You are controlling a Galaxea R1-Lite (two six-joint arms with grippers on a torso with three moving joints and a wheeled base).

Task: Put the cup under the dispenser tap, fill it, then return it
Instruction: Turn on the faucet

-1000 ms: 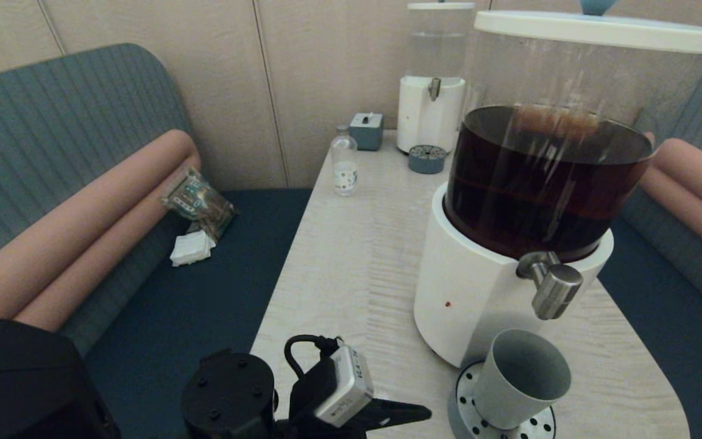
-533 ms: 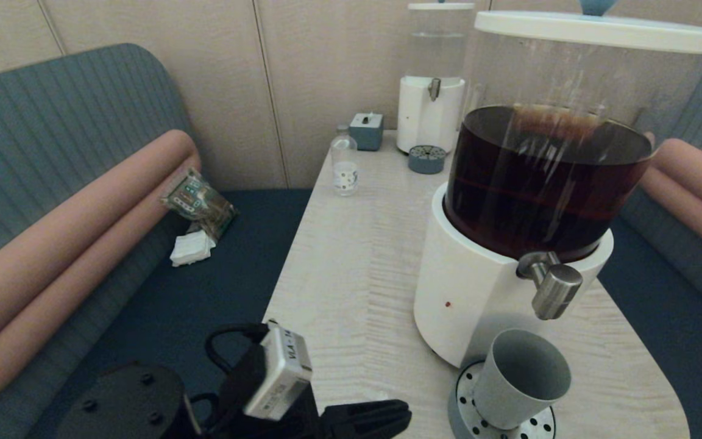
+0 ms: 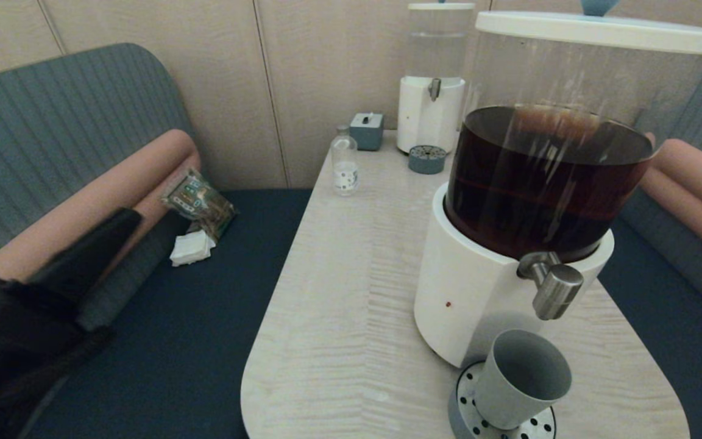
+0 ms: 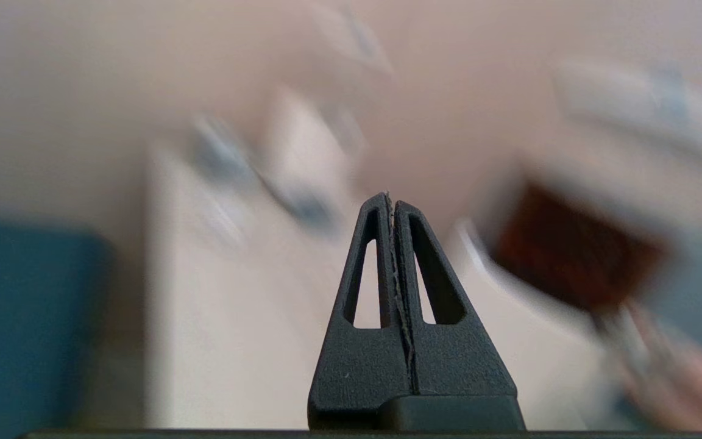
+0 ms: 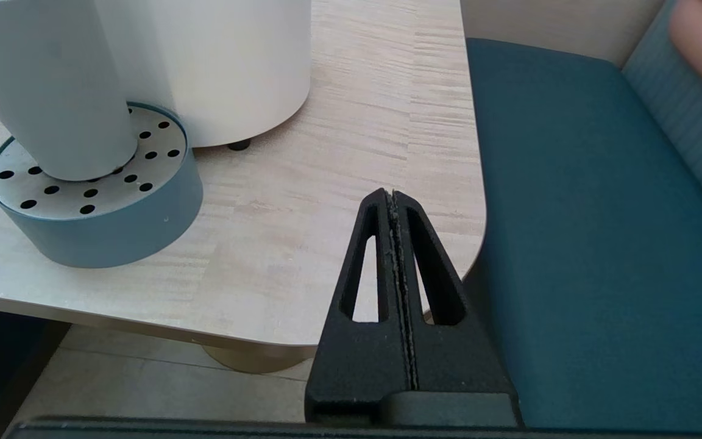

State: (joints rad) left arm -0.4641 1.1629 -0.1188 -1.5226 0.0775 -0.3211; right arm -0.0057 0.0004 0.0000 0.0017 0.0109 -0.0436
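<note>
Left gripper (image 4: 392, 204) pressed together, empty. Right gripper (image 5: 392, 198) pressed together, empty, near table (image 5: 326, 183) edge.

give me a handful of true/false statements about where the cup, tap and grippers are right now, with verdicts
1. The cup stands on the perforated drip tray below the dispenser tap. True.
2. The left gripper is shut on the cup. False: its jaws are shut on nothing, away from the cup.
3. The right gripper has its jaws shut, beside the table's near corner. True.
4. The big dispenser's tank holds clear liquid. False: it holds dark brown liquid.
5. The glass bottle lies on its side on the bench. False: it stands upright on the table.
</note>
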